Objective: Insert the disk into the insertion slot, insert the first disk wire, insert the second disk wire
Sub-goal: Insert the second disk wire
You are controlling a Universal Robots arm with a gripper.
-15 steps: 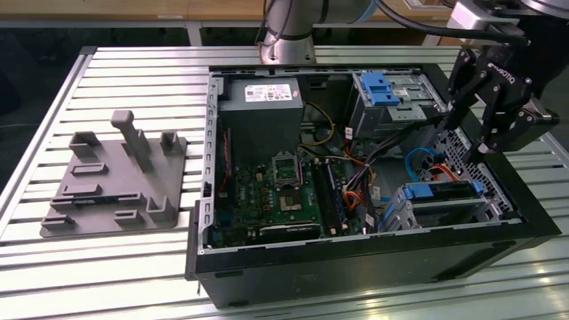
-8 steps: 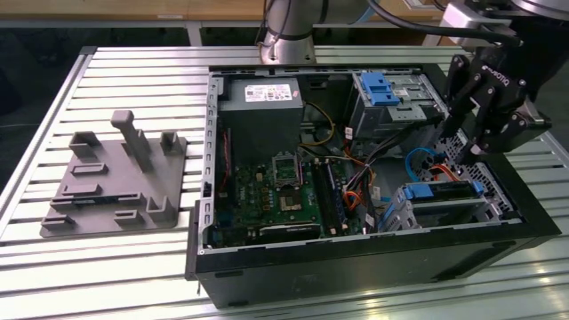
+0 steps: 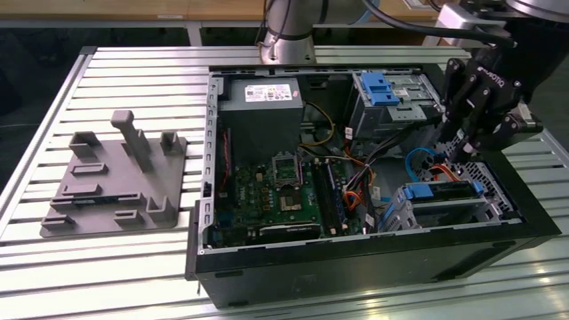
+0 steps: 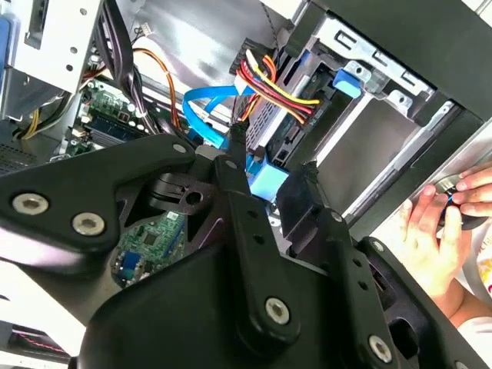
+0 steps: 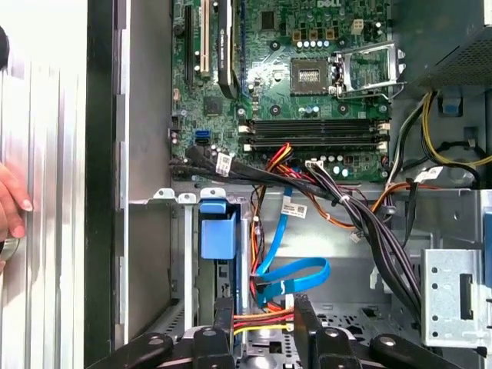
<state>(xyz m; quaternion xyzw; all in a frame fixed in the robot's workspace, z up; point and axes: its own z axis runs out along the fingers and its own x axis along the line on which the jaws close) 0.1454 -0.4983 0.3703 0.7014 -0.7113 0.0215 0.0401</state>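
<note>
The claw (image 5: 262, 311) hangs with jaws apart, straddling the red-and-yellow wires (image 5: 277, 317) rather than clamping them, and just below it the disk (image 3: 442, 192) already sits in the insertion slot (image 3: 398, 217) in a corner of the case (image 3: 374, 257), its blue-edged wire end the side nearest the claw.

The disk (image 3: 442, 191), in its blue carrier, stands on edge inside the insertion slot (image 3: 449, 215), a low silver cage. A red-and-yellow wire bundle (image 4: 269, 86) runs to its end.

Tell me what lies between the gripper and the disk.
In the exterior view, an orange wire and a blue cable lie between the gripper and the disk.
</note>
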